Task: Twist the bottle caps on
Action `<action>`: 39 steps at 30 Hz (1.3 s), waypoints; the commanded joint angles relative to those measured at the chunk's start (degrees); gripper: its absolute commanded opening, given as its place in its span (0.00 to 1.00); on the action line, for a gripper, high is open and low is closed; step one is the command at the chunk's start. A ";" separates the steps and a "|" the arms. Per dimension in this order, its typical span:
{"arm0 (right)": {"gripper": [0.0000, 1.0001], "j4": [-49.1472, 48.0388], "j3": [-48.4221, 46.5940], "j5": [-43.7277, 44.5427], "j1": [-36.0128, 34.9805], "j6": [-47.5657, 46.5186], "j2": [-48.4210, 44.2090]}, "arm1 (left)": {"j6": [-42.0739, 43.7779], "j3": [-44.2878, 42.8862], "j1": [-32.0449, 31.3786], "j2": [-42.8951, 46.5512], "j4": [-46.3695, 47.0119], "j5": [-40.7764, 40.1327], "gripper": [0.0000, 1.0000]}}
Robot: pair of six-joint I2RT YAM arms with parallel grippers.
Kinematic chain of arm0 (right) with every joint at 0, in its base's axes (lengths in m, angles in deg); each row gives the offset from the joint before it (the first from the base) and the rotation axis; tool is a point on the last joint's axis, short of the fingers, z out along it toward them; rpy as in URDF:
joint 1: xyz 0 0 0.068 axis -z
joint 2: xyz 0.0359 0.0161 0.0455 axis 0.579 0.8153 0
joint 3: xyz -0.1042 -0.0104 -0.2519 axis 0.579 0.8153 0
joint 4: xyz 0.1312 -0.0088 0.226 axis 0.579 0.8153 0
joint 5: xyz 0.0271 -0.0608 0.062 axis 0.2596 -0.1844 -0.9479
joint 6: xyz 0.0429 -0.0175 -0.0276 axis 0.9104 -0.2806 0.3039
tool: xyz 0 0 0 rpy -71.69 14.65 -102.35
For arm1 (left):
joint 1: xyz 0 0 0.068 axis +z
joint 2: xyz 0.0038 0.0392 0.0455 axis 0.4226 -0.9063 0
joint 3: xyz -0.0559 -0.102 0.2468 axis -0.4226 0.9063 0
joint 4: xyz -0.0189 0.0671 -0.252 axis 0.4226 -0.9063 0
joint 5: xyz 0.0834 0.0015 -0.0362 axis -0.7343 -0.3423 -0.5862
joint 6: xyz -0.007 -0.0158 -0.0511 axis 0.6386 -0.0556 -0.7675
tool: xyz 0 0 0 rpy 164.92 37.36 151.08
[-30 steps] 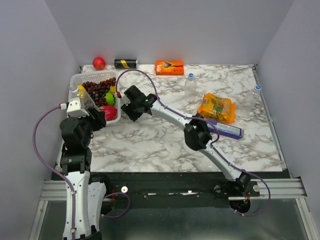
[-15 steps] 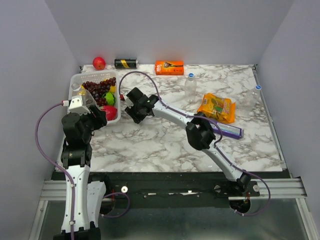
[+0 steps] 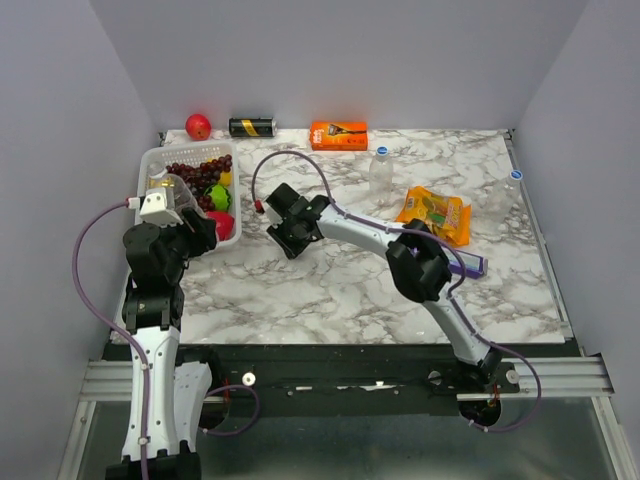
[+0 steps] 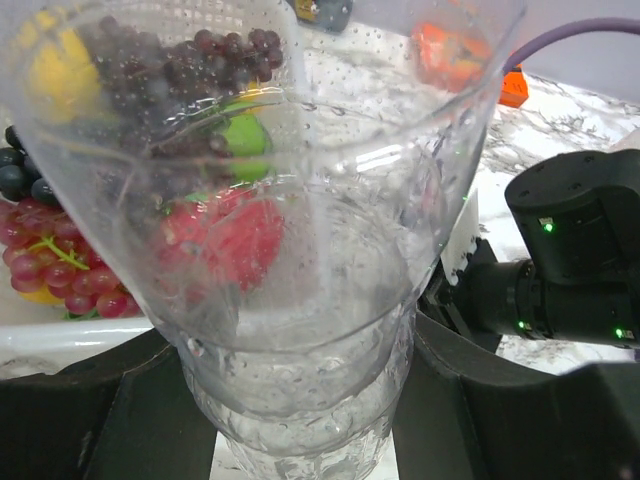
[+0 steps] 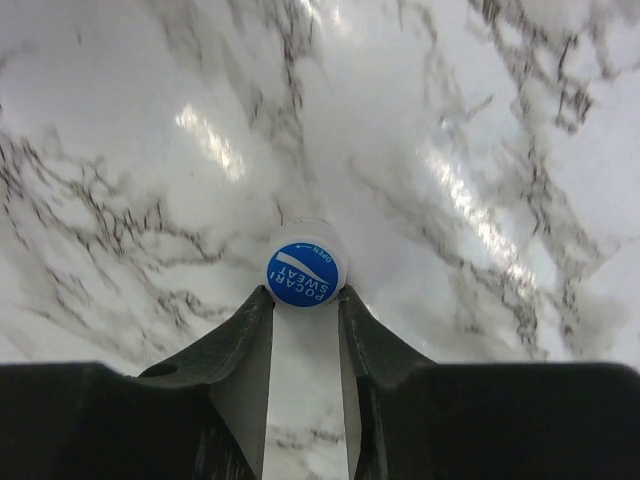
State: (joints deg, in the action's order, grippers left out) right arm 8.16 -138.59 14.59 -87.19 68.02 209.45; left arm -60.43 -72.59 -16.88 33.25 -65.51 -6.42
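The bottle [image 4: 290, 250] is clamped steady by the left gripper [image 4: 300, 400], presumably so the cap [image 5: 304, 275], pinched in the right gripper [image 5: 305, 300], can be screwed on.

Plain pale lavender-grey walls [image 3: 340, 60] enclose a white, grey-veined marble table [image 3: 330, 295] on three sides.

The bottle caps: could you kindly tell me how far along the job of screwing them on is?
Done, it seems: the middle bottle and the far-right bottle both look capped in blue. In hand: the left gripper is shut on the third bottle, and the right gripper pinches the last cap. Left: bring that cap to the bottle's neck and screw it on.
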 commanded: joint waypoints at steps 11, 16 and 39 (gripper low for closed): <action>0.25 5.37 27.95 -3.39 7.34 -7.65 -15.54 | -0.29 -1.08 0.32 -3.25 6.11 7.60 0.06; 0.35 2.55 39.02 -4.61 7.34 -13.19 -20.98 | 0.07 -0.73 0.23 -5.10 7.25 15.33 0.13; 0.81 -3.52 19.62 -29.29 16.48 -31.57 -16.25 | 4.12 -4.34 -2.85 -17.32 12.35 28.26 0.28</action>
State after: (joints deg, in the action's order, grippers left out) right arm 0.20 -115.82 -4.03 -70.03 39.87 190.08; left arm -56.45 -76.17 -19.15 16.03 -55.06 18.78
